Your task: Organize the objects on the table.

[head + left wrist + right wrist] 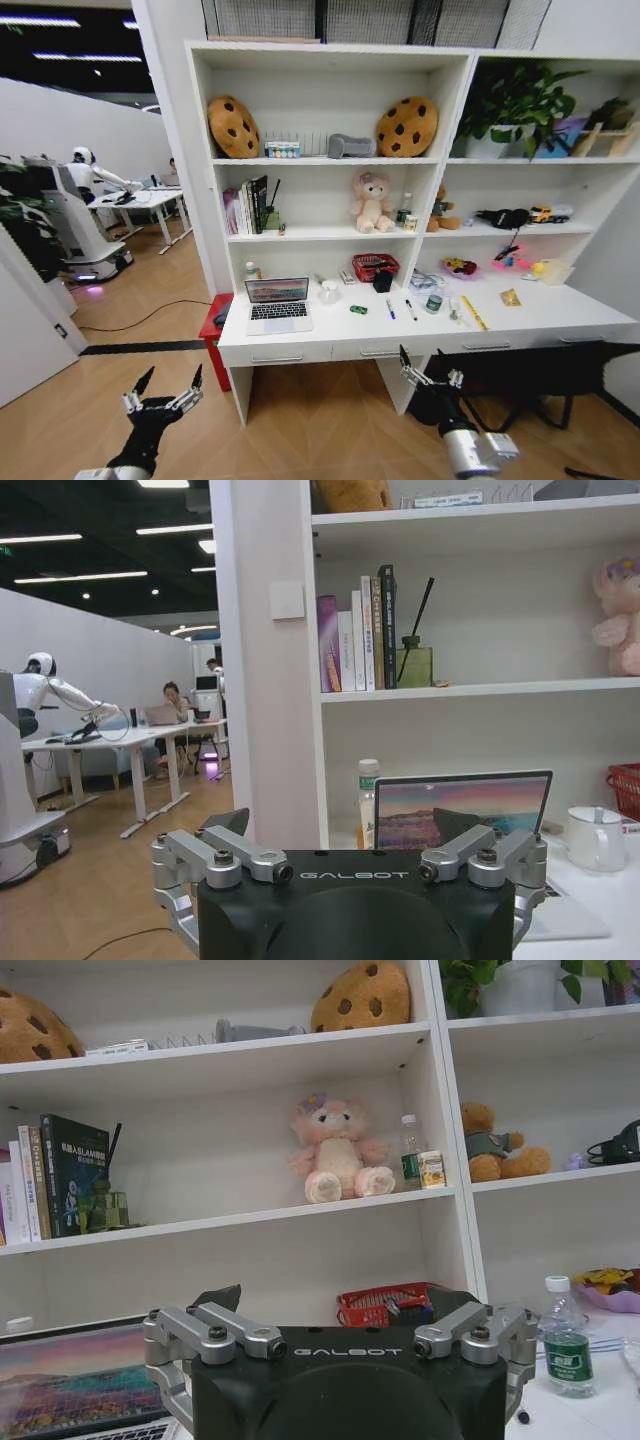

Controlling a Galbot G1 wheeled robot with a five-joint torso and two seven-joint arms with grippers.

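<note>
The long white table (520, 322) stands ahead of me under tall shelving. On it, an open silver laptop (278, 303) sits at the left, with a green toy car (358, 309), a blue pen (390, 310) and a black pen (411, 309) to its right. A gold foil packet (511, 297) lies further right. My left gripper (170, 386) is held open well above table height, short of the table's left end. My right gripper (428, 370) is open too, well above table height, short of the table's front edge. The laptop (460, 805) shows beyond the open left gripper (345, 825). The right gripper (335, 1305) is empty.
A red basket (375, 266), a white kettle (329, 292), a yellow ruler (473, 312) and a water bottle (568, 1350) also stand on the table. A red box (214, 325) sits on the floor at its left end. Shelves above hold books, plush toys and plants. Open wooden floor lies between me and the table.
</note>
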